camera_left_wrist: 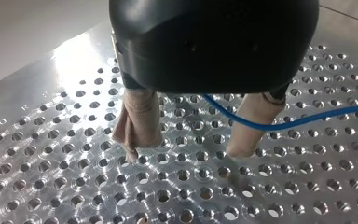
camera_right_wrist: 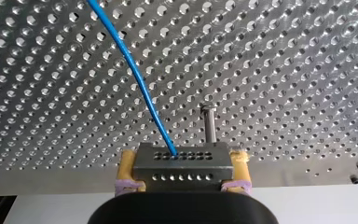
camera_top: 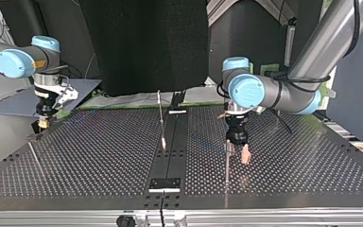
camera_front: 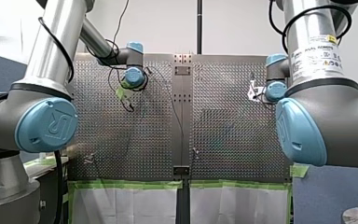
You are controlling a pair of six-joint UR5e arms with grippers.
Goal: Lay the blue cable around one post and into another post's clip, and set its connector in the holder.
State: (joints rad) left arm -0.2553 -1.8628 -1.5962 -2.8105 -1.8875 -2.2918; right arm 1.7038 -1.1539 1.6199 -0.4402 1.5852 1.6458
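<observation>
Over the perforated table (camera_left_wrist: pixel 74 186) my left gripper (camera_left_wrist: pixel 185 153) stands spread, its two beige-padded fingers (camera_left_wrist: pixel 137 116) wide apart with their tips down near the plate, pinching nothing. The blue cable (camera_left_wrist: pixel 270 125) comes out from under the gripper's black body, passes through the gap between the fingers, crosses one of them and runs off to the side above the holes (whether it touches that finger I cannot tell). In the top view this gripper hangs over the table's right half, just beside a thin upright post (camera_top: pixel 227 163). Over at that view's far left, my right gripper (camera_right_wrist: pixel 182 161) is pressed onto the connector (camera_right_wrist: pixel 182 173), a grey metal block with two rows of small holes and one yellow pad at each end. The cable leaves the block's upper row and curves away ahead of the gripper across the table. A short post (camera_right_wrist: pixel 209 122) stands just beyond the block, beside the cable but apart from it.
</observation>
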